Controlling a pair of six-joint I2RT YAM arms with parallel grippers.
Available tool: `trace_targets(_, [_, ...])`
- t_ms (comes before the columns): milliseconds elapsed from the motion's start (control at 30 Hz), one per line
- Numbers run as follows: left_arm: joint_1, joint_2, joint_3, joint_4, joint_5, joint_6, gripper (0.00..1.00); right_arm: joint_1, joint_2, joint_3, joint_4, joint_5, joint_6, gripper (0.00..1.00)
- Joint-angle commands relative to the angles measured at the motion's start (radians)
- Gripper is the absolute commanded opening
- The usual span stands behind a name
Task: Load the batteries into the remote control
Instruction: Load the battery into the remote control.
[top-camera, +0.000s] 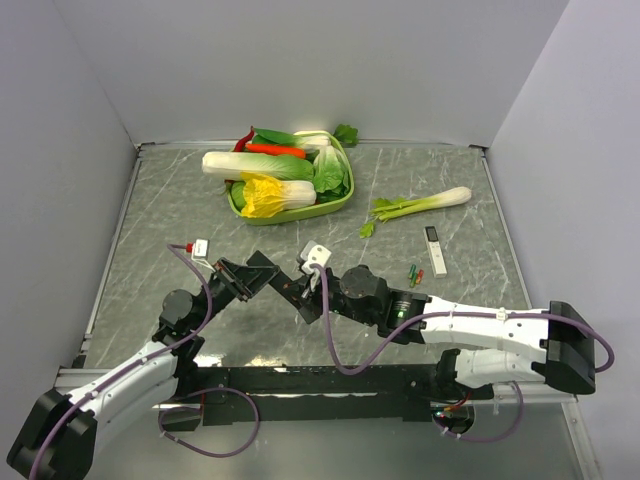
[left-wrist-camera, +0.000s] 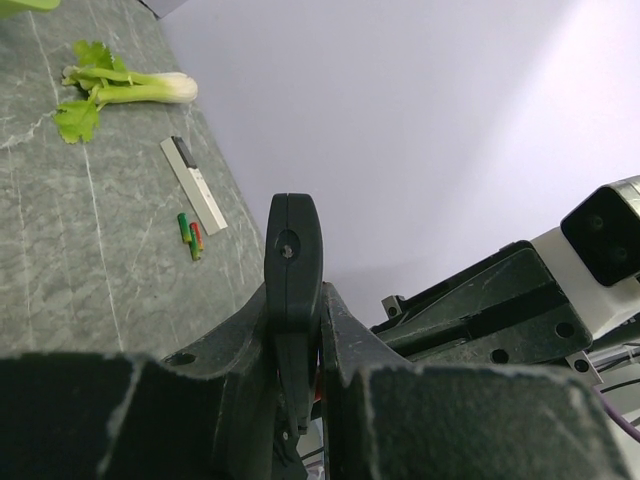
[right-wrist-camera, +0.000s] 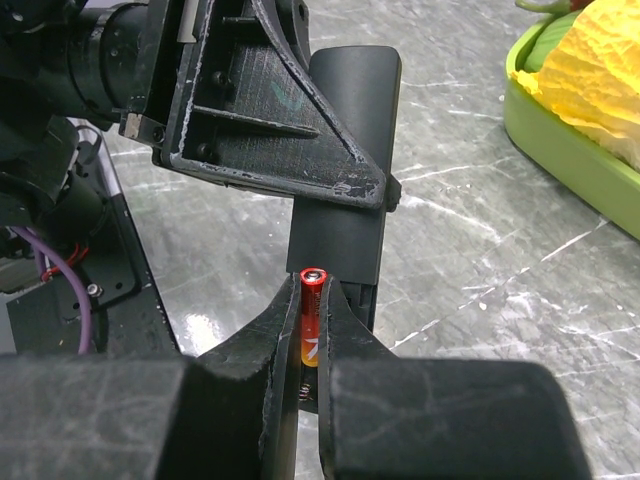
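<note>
I hold the black remote (left-wrist-camera: 293, 250) up off the table (top-camera: 180, 200) with my left claw (left-wrist-camera: 297, 312). That claw is squeezed narrow on the lower part of the remote, so the remote stands tall between the two fingers. I think it is held in the air like this so my other arm can reach the side where the battery goes in.

My right claw (right-wrist-camera: 312, 296) is pinched tight on one red battery (right-wrist-camera: 311, 325). The battery stands up between the fingers with its metal tip poking out on top. It sits just in front of the bottom end of the remote, very near it. I cannot tell if the two touch. I cannot see the slot from here either; the remote just looks flat and dark.

Both arms meet in the middle, one with the remote and one with the battery. I judge that I am lining the battery up with the slot. The next move needs slow care, because the battery is tiny and could slip or tip.

The spare batteries (top-camera: 415, 273), red and green, lie together on the table off to the right, beside a slim white device (top-camera: 432, 250). A celery stalk (top-camera: 420, 205) and a green tray (right-wrist-camera: 565, 140) of vegetables lie farther back, out of my way.
</note>
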Motion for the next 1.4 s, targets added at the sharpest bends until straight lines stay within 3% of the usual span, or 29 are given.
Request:
trace_targets(0, [0.002,-0.024,0.017,0.061,-0.033,-0.003,0.01,0.010,0.012,0.019,-0.035,0.024,0.007,0.00])
trace_targets(667, [0.000,-0.044,0.032,0.015,-0.053,0.060,0.01,0.013,0.005,0.045,-0.121,0.010,0.056,0.01])
trace_targets(1367, [0.002,-0.050,0.049,-0.020,-0.047,0.098,0.01,0.011,0.032,0.056,-0.088,-0.003,0.080,0.01])
